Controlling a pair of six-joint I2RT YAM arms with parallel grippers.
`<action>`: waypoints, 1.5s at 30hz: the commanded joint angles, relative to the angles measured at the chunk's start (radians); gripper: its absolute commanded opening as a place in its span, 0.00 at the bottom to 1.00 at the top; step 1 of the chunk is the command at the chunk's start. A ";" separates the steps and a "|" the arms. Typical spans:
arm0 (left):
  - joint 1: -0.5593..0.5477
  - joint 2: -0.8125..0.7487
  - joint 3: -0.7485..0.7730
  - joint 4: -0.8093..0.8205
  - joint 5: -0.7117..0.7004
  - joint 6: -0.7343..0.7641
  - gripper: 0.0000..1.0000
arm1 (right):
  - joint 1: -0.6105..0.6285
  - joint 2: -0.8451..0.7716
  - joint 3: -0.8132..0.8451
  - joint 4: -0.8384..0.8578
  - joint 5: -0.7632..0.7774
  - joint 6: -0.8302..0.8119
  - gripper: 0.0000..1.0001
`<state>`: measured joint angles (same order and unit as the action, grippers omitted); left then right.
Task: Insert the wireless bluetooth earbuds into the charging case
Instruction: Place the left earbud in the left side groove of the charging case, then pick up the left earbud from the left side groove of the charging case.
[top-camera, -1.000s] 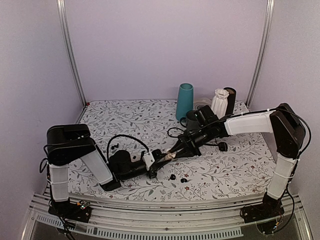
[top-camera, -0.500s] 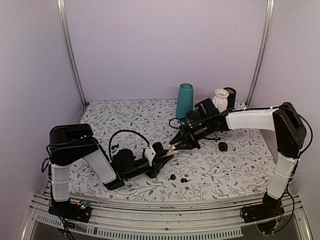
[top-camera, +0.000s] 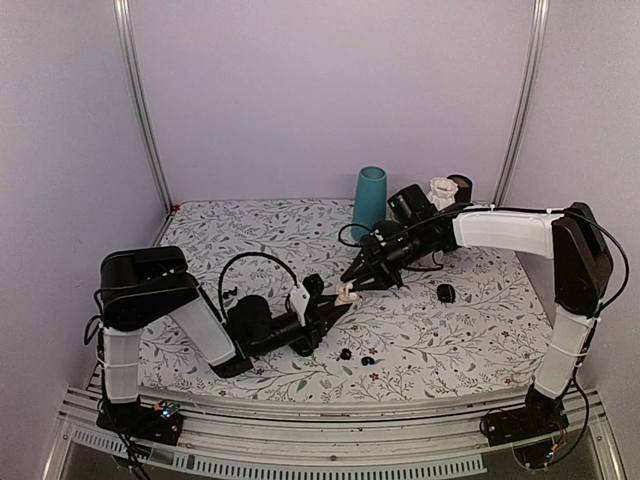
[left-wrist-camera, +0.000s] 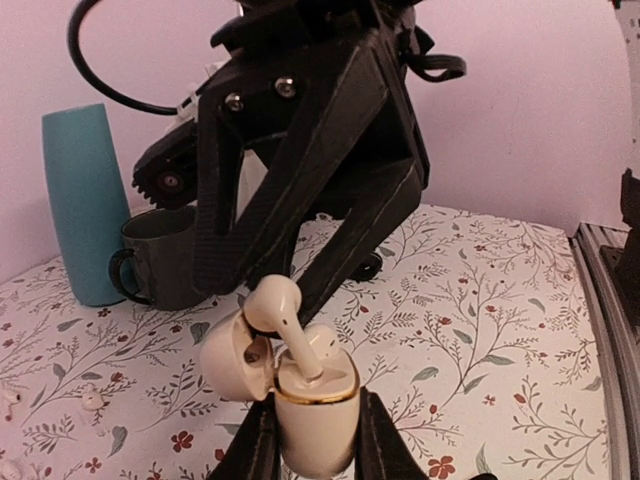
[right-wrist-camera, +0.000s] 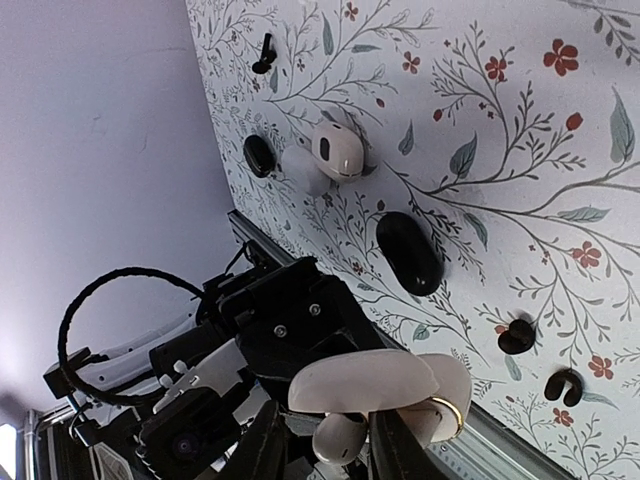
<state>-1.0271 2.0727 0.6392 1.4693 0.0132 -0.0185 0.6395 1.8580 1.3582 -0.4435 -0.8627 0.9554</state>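
Floral-print bench (top-camera: 250, 240) below, lilac walls around. Midway through insertion, above bench centre toward front edge: clamps open cream charging case (left-wrist-camera: 318, 390) upright in left claw (left-wrist-camera: 315, 445), keeps right claw part open around cream earbud (left-wrist-camera: 270, 303), directly over case, with stem tip seemingly inside 1 well. Next calls for closing right claw, straight push down, then release. Leaves 2 black buds (top-camera: 345, 354) loose near front edge.

The earbud (left-wrist-camera: 274, 308) stands in the case (left-wrist-camera: 316, 405) — mug (left-wrist-camera: 160, 268) and vase (left-wrist-camera: 80, 200) behind.
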 joint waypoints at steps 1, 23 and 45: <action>0.002 0.012 0.022 0.352 0.029 -0.041 0.00 | 0.005 -0.034 0.062 -0.055 0.087 -0.113 0.28; 0.005 -0.020 0.014 0.351 0.046 -0.055 0.00 | 0.119 -0.031 0.186 -0.262 0.385 -0.372 0.27; 0.006 -0.048 0.004 0.352 0.065 -0.057 0.00 | 0.177 -0.035 0.188 -0.304 0.534 -0.483 0.23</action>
<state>-1.0225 2.0701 0.6430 1.4700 0.0429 -0.0784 0.8062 1.8431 1.5314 -0.7444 -0.3710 0.4973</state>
